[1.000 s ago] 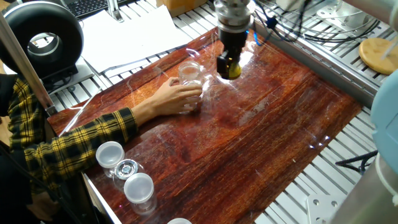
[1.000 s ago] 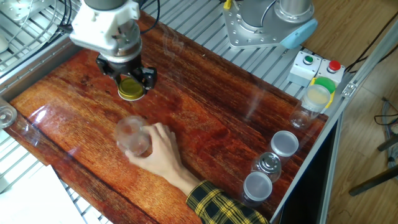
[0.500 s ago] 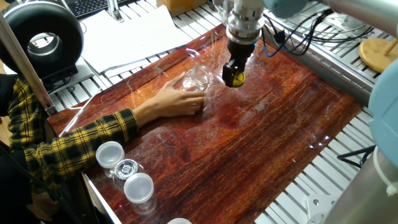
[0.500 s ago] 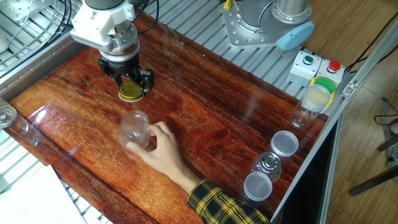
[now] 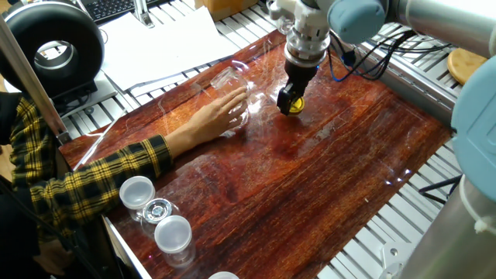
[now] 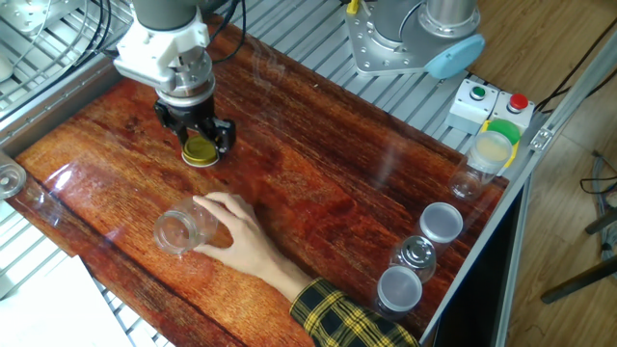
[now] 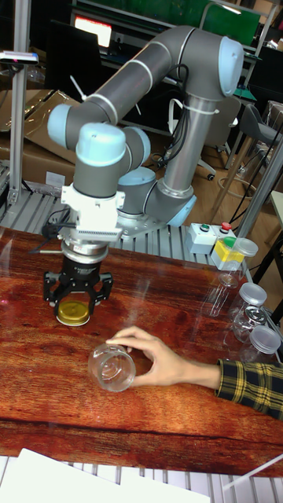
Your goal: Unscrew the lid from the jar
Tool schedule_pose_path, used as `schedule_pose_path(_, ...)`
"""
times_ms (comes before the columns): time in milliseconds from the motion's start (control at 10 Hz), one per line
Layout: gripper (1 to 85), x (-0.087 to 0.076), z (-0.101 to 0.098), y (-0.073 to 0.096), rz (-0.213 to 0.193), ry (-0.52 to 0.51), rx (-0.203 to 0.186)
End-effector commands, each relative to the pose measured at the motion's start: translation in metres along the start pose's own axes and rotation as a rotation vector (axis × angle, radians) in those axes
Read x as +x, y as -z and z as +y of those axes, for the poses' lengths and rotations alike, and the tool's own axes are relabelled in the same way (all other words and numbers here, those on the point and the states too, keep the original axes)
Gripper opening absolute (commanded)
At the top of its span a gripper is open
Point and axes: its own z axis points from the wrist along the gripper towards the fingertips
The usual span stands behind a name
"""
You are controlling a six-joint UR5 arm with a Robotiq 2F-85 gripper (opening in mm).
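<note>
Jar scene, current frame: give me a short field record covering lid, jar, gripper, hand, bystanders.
lid: small round yellow-gold metal lid, off the jar, low at the table between the jaws
jar: small clear glass jar, open, tipped on its side, apart from the lid
gripper: black two-finger gripper, jaws closed around the lid
hand: person's hand in plaid sleeve, holding the jar
bystanders: clear cups with white lids at the table edge
surface: red-brown wooden table

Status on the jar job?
Gripper shut on lid, low over the table. Lid is off; jar tipped in a person's hand. Hand close beside gripper.
</note>
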Motion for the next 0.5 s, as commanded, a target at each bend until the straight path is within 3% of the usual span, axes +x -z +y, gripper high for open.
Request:
schedule_pose_path(0, 51.3, 0.000, -0.002, -0.015, -0.018, 0.036, -0.009)
schedule_pose_path(300, 73.7, 0.014, -0.007, -0.017, 0.033, 0.098, 0.005)
schedule_pose_path(400, 77.7, 0.016, -0.010, -0.014, 0.049, 0.114, 0.019)
